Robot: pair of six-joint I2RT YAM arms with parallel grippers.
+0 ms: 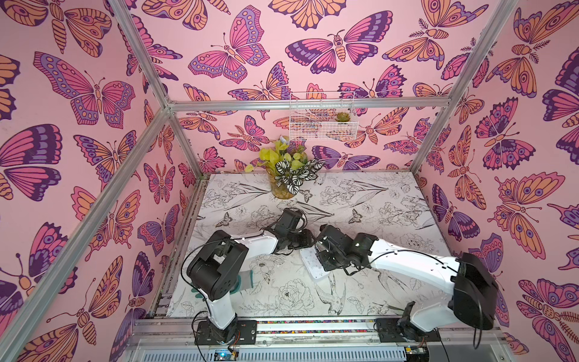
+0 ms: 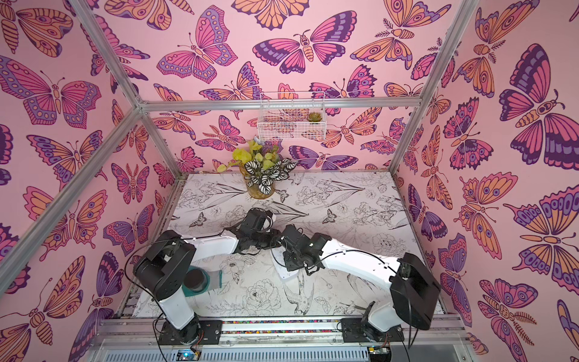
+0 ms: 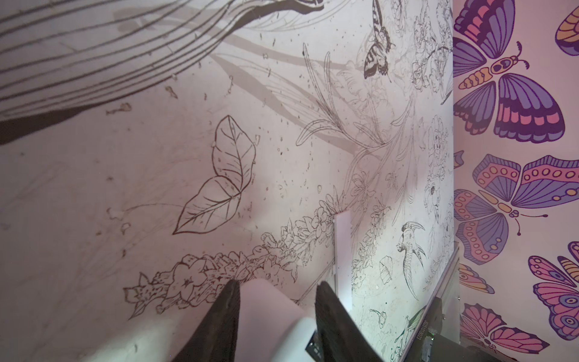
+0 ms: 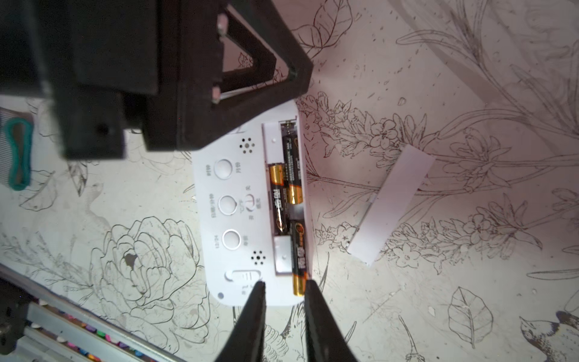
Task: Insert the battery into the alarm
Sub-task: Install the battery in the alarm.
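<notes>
White alarm (image 4: 232, 219) (back upward) at the tips of the narrowly parted right end effector (image 4: 285, 283)

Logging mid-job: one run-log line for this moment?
alarm: back up, bay open; batteries: three in bay; cover: off, beside alarm; left tool: gripping alarm; right tool: open at end battery

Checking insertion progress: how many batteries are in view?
3, all in the open compartment of the alarm: one battery nearest the left gripper, another alongside mid-length, a third by the right gripper. Arms may hide others.
</notes>
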